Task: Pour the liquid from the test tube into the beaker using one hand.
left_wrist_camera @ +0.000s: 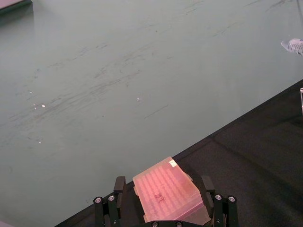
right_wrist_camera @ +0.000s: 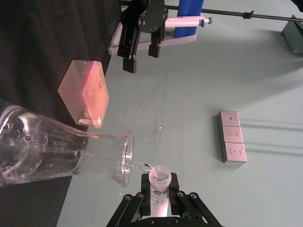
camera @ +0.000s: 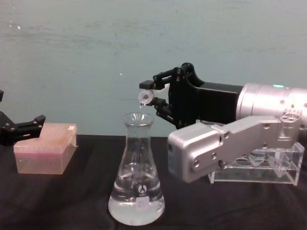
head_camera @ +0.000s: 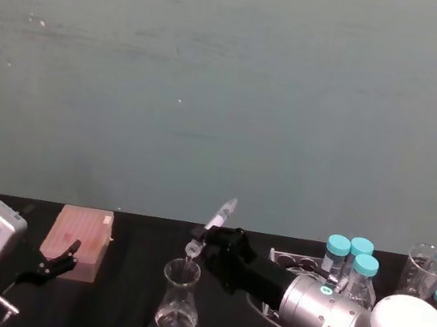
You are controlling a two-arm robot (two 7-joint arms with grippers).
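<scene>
I am clamping my right gripper [camera: 150, 96] on the test tube [head_camera: 224, 212], tilting its rim just above the beaker [camera: 138, 161] mouth, tip pointing to 1 o'clock; liquid [camera: 136, 206] is lying in the beaker's base. My left gripper [head_camera: 58, 257] is hovering with fingers apart at the beaker's 9 o'clock

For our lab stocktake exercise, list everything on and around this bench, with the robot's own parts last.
beaker: one, clear glass, front centre of the table
liquid: clear, pooled in the beaker's base
test tube: one, clear, tipped mouth-down over the beaker's mouth
pink box: one, pink, left on the table
rack: one, clear, right on the table
capped tubes: three, teal caps, standing at the rack
jar: one, clear, far right, teal-capped pieces inside
table: one, black
right tool: black, shut on the test tube above the beaker
left tool: black, open, beside the pink box
</scene>
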